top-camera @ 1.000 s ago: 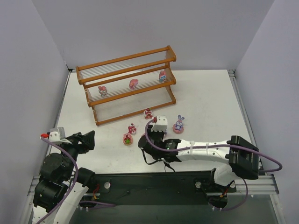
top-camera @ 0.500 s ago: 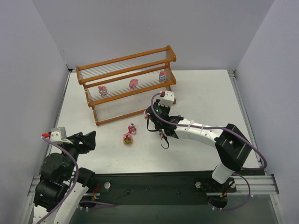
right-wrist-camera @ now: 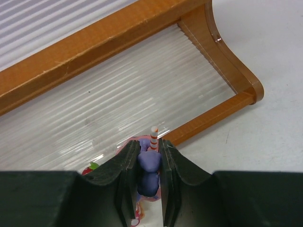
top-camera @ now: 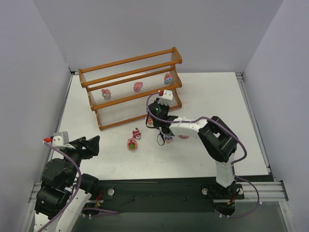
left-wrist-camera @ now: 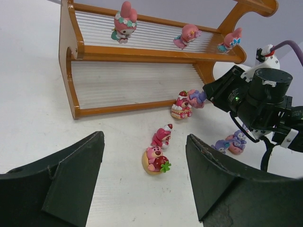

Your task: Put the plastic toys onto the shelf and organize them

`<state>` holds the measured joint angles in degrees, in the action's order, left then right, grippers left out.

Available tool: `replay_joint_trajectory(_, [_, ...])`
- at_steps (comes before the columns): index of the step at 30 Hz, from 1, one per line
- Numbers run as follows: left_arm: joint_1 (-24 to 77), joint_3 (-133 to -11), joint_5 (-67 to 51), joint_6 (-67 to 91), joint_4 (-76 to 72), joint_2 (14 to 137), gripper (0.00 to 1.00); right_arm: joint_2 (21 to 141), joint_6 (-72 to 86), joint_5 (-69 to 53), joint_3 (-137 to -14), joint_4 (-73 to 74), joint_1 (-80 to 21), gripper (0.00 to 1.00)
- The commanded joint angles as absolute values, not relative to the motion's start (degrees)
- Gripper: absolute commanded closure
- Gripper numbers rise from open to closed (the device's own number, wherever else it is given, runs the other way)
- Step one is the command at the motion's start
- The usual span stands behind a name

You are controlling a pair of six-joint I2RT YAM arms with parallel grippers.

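Note:
The shelf (top-camera: 130, 61) stands at the back left, orange-brown with pale rod tiers; it also shows in the left wrist view (left-wrist-camera: 156, 53) and the right wrist view (right-wrist-camera: 94, 52). Three pink toys (top-camera: 138, 87) sit on its middle tier. My right gripper (right-wrist-camera: 150, 151) is shut on a purple toy (right-wrist-camera: 150, 163) with a striped stick, held just before the bottom tier's front rail, near its right end. A strawberry toy (left-wrist-camera: 181, 106) stands right beside it. My left gripper (left-wrist-camera: 143, 137) hangs open at the near left, apart from a pink bear toy (left-wrist-camera: 155, 160).
A red-and-pink toy (top-camera: 136, 133) and the bear toy (top-camera: 132, 143) lie on the table in front of the shelf. Two purple toys (left-wrist-camera: 235, 142) sit under my right forearm. White walls close in the table on the left, back and right.
My right arm has swung from the table's middle front toward the shelf, carrying the purple toy to the bottom tier's right end. The left arm has not moved.

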<state>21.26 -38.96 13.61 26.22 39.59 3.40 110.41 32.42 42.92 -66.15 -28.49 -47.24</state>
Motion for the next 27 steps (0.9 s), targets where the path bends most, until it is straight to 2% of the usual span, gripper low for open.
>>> replay_joint_trajectory(1, [21.1, -39.0, 12.8, 25.0, 36.9, 3.0, 0.21, 109.4, 30.8, 46.3, -66.6, -37.4, -46.4, 1.0])
replay_joint_trajectory(17, [21.4, -39.0, 13.0, 25.0, 36.8, 2.9, 0.21, 113.2, 28.3, 49.0, -68.2, -43.6, -44.8, 1.0])
replay_joint_trajectory(27, [21.4, -39.0, 13.1, 25.0, 36.8, 3.1, 0.21, 115.7, 32.5, 53.2, -67.8, -46.1, -45.2, 1.0])
